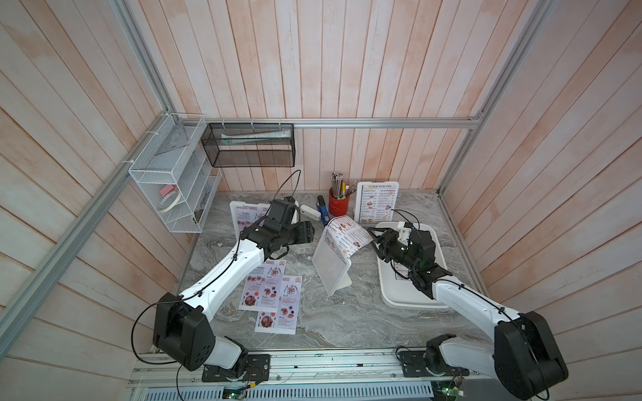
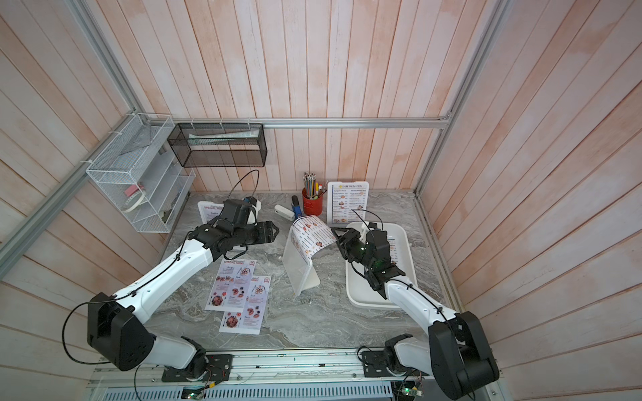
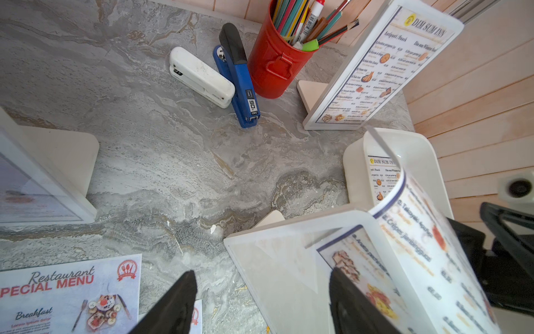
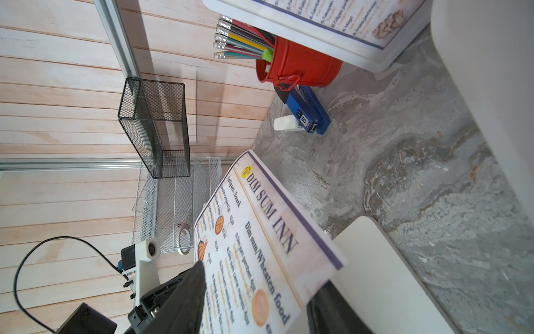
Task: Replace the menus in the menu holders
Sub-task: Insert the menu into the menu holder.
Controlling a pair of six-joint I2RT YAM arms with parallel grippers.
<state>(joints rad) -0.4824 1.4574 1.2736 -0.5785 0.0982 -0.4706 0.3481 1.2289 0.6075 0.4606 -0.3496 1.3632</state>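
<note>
**Dim Sum Inn menu [image 1: 347,236] arching out of the middle menu holder [image 1: 330,270]**
The holder stands mid-table [image 1: 347,323] beside the white tray [image 1: 389,291]. The sheet's lower part sits inside it, and its free end lies between the parted jaws of the right gripper [image 1: 371,239]. Just beside the holder, the left gripper [image 1: 312,232] hovers with jaws spread, empty.

Rear-left holder [image 1: 243,215] half hidden behind left arm [image 1: 243,257]; tray sheet [image 2: 392,247] mostly covered by right arm [image 2: 413,298]; bent Dim Sum sheet [image 3: 419,254] blurred close to the left wrist lens; right gripper [image 4: 260,277] fingers cut off by the frame edge, its hold on that sheet indeterminable.
</note>
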